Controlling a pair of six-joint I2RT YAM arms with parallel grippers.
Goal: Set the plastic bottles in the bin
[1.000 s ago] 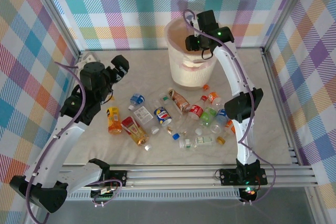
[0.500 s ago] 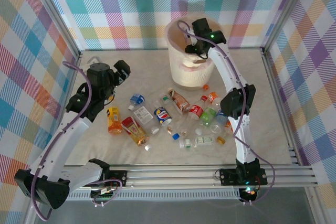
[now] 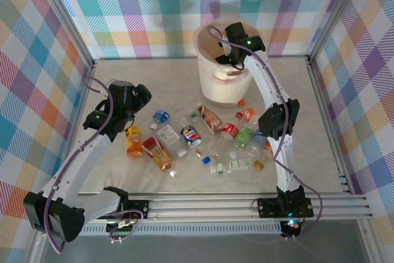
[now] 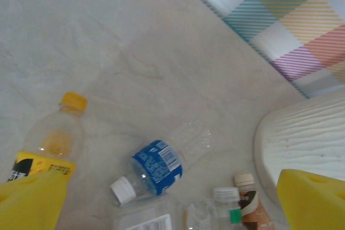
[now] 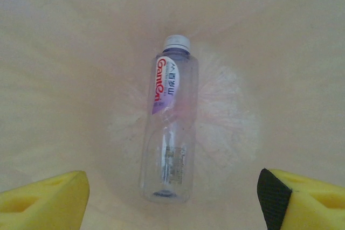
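Several plastic bottles lie scattered on the table in front of the bin. My right gripper hangs over the bin's mouth. In the right wrist view it is open, and a clear bottle with a purple and red label lies free below it inside the bin. My left gripper is open above the left end of the scatter. In the left wrist view a blue-labelled bottle lies between and below its yellow fingers, with an orange-capped bottle to the left.
The bin's white ribbed wall stands to the right of the left gripper. Brown-labelled and green-labelled bottles lie near it. Checked walls and metal frame rails enclose the table. Loose caps lie near the bin's foot.
The right gripper opened over the bin and the bottle it held now lies loose inside. The left arm swung down and forward toward the left end of the scatter.
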